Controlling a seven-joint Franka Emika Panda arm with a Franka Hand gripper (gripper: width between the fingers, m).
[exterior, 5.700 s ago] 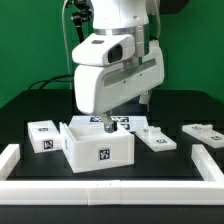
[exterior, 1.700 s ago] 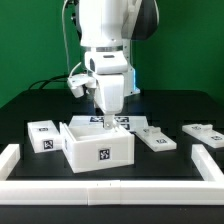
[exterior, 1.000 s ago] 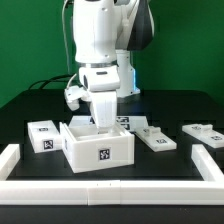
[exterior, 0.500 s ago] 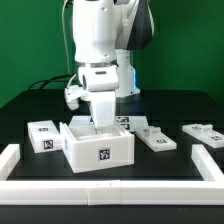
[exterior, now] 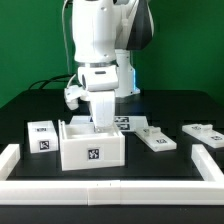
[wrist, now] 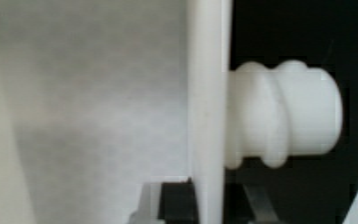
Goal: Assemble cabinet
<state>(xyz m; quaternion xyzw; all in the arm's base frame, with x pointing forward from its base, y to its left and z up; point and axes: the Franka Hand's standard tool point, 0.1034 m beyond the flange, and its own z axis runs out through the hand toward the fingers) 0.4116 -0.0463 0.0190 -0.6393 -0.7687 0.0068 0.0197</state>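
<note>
The cabinet [exterior: 92, 148] is a white open-topped box with a black-and-white tag on its front face, standing on the black table near the front. My gripper [exterior: 103, 123] reaches down from above onto its back wall, and the fingertips are hidden behind the box rim. In the wrist view the gripper [wrist: 208, 206] has a dark finger on each side of the thin white cabinet wall [wrist: 206, 90], shut on it. A ribbed white round knob [wrist: 282, 110] sticks out from one side of that wall.
A small white tagged block [exterior: 42, 135] sits at the exterior view's left of the cabinet. Two flat white tagged parts [exterior: 157, 138] [exterior: 203, 131] lie to its right. The marker board [exterior: 127, 122] lies behind. A white rail [exterior: 110, 187] borders the front and sides.
The arm came down onto the cabinet's back wall. In the last half second the cabinet turned from corner-on to face-on and shifted toward the exterior view's left.
</note>
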